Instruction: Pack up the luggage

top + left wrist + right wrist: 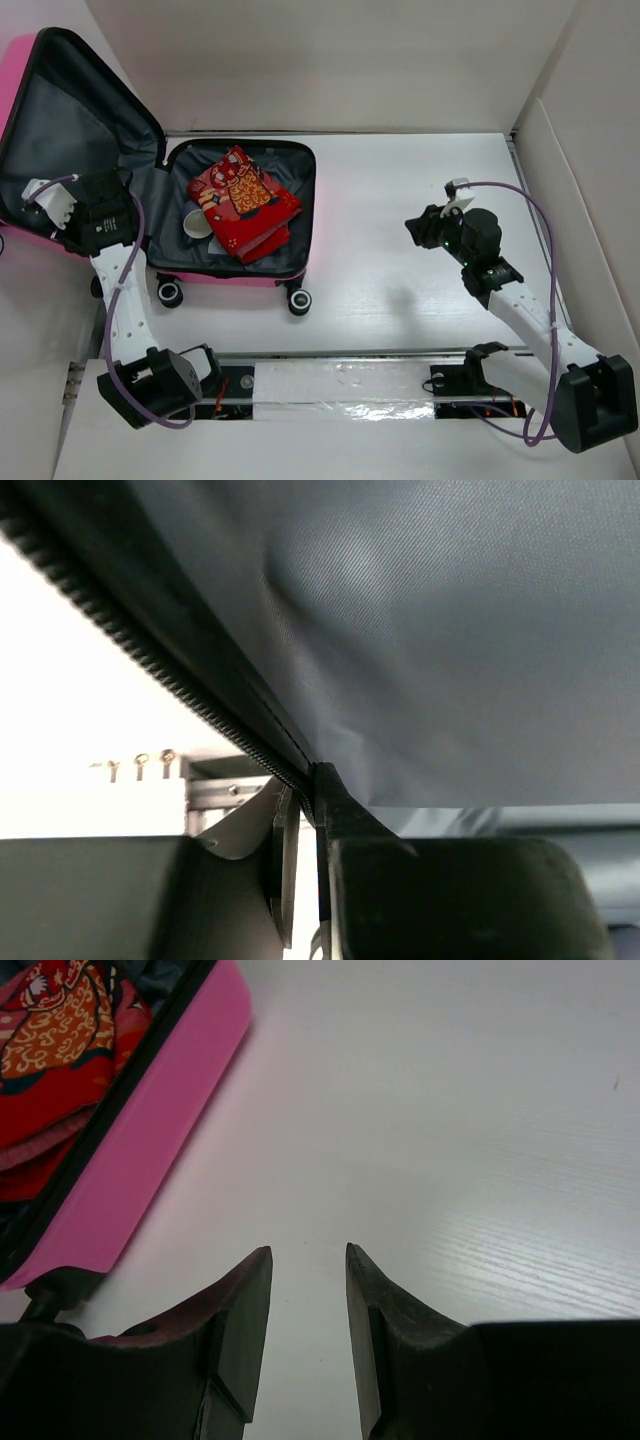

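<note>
The pink luggage [240, 275] lies open at the left of the table, with its lid [70, 110] raised and its dark grey lining showing. A folded red patterned cloth [243, 200] and a small white round thing [197, 224] lie in the base. My left gripper [50, 200] is at the lid's lower edge. In the left wrist view it [305, 775] is shut on the lid's zipper rim [130, 640], under the lining [450, 630]. My right gripper [415, 228] is open and empty above bare table [308, 1250], right of the luggage's pink wall [150, 1150].
The luggage's black wheels [298, 299] [169, 292] face the near edge. White walls close in the back and the right side [590, 200]. A metal rail [340, 380] runs between the arm bases.
</note>
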`<action>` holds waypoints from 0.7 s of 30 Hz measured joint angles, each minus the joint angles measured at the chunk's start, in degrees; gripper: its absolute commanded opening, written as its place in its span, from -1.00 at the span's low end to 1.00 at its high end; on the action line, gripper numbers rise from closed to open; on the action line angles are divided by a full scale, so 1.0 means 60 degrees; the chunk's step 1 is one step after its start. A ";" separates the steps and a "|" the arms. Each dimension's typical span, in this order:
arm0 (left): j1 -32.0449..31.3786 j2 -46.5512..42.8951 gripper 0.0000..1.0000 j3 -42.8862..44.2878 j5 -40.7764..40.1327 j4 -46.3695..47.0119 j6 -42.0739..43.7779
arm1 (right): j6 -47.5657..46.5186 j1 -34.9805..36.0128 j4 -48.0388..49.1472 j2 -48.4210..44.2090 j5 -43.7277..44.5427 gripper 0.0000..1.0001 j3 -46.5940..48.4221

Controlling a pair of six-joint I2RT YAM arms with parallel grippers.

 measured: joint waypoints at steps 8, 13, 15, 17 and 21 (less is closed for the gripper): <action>-0.3555 -0.1545 -1.00 -0.1854 -0.1974 0.1993 0.1741 | 0.0000 0.0011 -0.0007 0.0011 0.0215 -0.18 0.0004; -0.6492 -0.2226 -1.00 -0.2871 -0.3767 0.2914 0.3530 | 0.0000 0.0062 -0.0033 0.0171 0.0291 -0.18 0.0073; -0.7260 -0.2539 -1.00 -0.3282 -0.4054 0.3173 0.4335 | 0.0000 0.0062 -0.0084 0.0182 0.0321 -0.18 0.0076; -0.8025 -0.2892 -1.00 -0.3668 -0.4007 0.3271 0.5082 | 0.0000 0.0062 -0.0142 0.0178 0.0361 -0.18 0.0080; -0.9901 -0.2958 -0.80 -0.3807 -0.3938 0.2444 0.5883 | 0.0000 0.0062 -0.0171 0.0233 0.0426 -0.17 0.0106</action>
